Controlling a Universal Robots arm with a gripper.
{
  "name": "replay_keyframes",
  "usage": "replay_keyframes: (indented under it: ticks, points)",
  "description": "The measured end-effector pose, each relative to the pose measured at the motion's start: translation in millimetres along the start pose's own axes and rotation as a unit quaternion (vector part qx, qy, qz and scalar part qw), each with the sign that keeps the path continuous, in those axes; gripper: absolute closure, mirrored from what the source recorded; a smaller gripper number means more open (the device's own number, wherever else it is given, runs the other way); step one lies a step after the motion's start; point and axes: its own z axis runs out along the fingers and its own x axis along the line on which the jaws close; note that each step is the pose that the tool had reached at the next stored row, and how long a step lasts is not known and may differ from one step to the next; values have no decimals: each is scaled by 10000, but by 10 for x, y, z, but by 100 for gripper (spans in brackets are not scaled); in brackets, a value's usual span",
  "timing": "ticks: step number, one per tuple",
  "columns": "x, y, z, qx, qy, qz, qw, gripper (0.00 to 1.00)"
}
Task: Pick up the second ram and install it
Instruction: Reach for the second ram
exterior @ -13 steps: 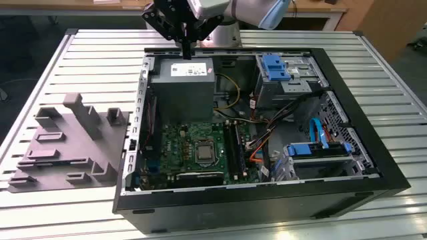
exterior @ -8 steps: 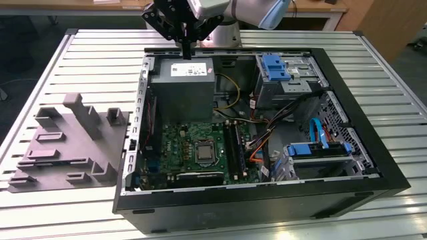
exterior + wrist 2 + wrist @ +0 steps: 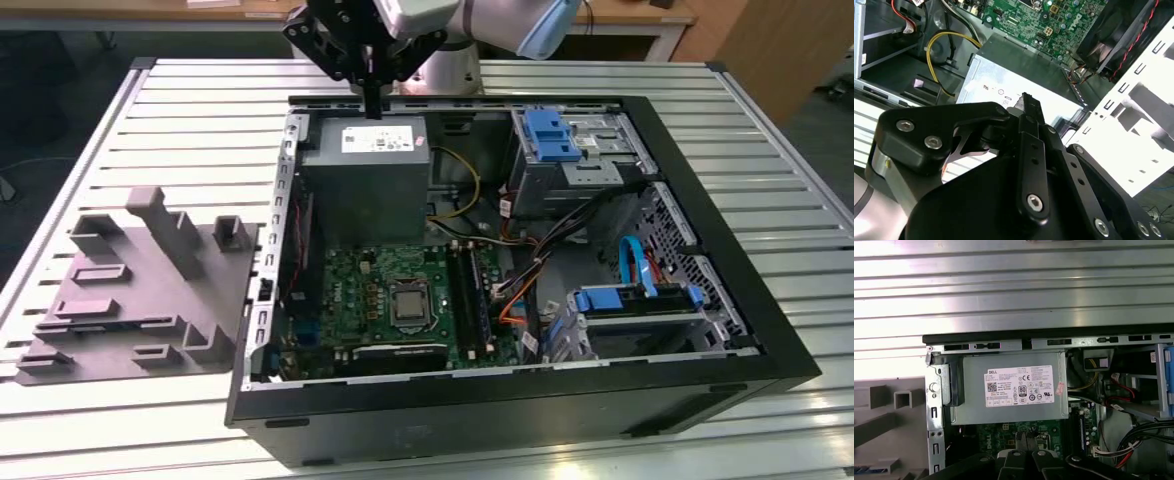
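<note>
My gripper [image 3: 371,108] hangs over the far edge of the open computer case [image 3: 507,405], just above the grey power supply [image 3: 367,175]. Its black fingers [image 3: 1027,107] are pressed together, shut, and I see nothing held between them. In the first wrist view the fingertips [image 3: 1022,439] point down over the power supply [image 3: 1009,390] and the green motherboard [image 3: 985,436]. The long black memory slots [image 3: 467,290] lie on the motherboard [image 3: 387,290] beside the processor socket. The second ram is in the grey fixture left of the case.
A grey moulded fixture [image 3: 134,290] lies on the slatted metal table [image 3: 747,130] at the exterior view's left of the case. Blue drive brackets [image 3: 550,135], a lower drive bay [image 3: 627,300] and loose cables [image 3: 527,270] fill the case's right half.
</note>
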Motion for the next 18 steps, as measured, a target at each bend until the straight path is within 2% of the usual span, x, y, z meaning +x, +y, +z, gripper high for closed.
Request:
replay_keyframes:
  ticks: [5,18]
  points:
    - [68,-5,-2,0,0,-1,10000,90]
    - [360,-27,-9,-4,-3,-1,10000,90]
